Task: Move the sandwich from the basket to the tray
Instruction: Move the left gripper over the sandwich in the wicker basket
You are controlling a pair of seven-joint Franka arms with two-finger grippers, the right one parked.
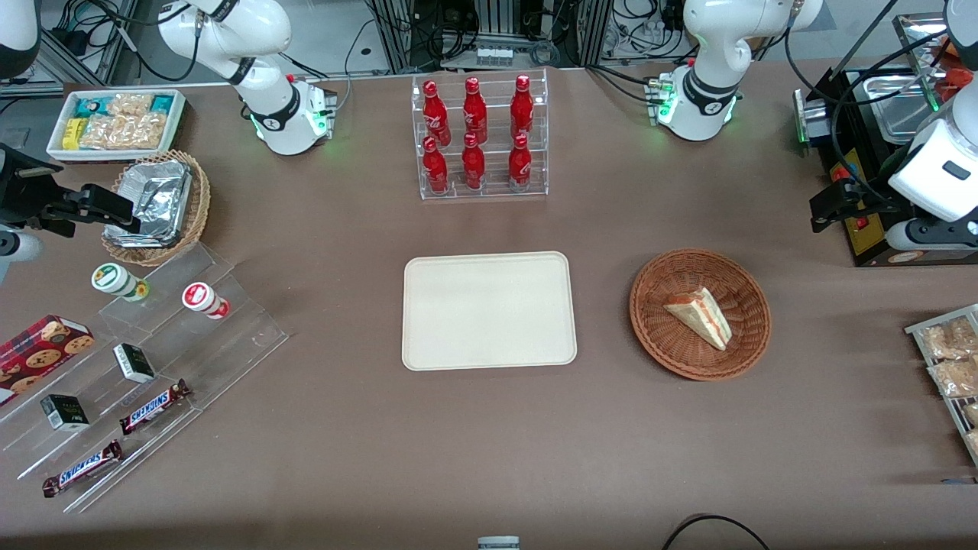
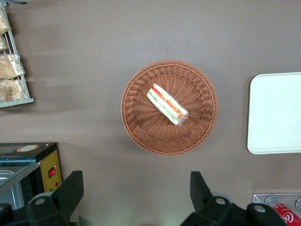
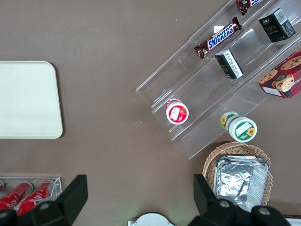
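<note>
Wide-open black pincer (image 2: 136,197) hovers high above the table, behind and to the right of the reddish-brown round wicker basket (image 2: 136,127); the white triangular sandwich (image 2: 167,104) lies inside. Approach step: move over it, descend, grip, then carry toward the cream rectangular tray (image 1: 489,359) at nine o'clock in the front view.

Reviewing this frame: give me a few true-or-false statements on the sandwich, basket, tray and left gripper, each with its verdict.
1. The sandwich lies in the basket. True.
2. The tray holds a bottle. False: nothing lies on it.
3. The gripper is shut on the sandwich. False: it hangs open above the table, apart from the basket.
4. The tray lies nearer the front camera than the bottle rack. True.
5. The basket touches the tray. False: bare table separates them.
</note>
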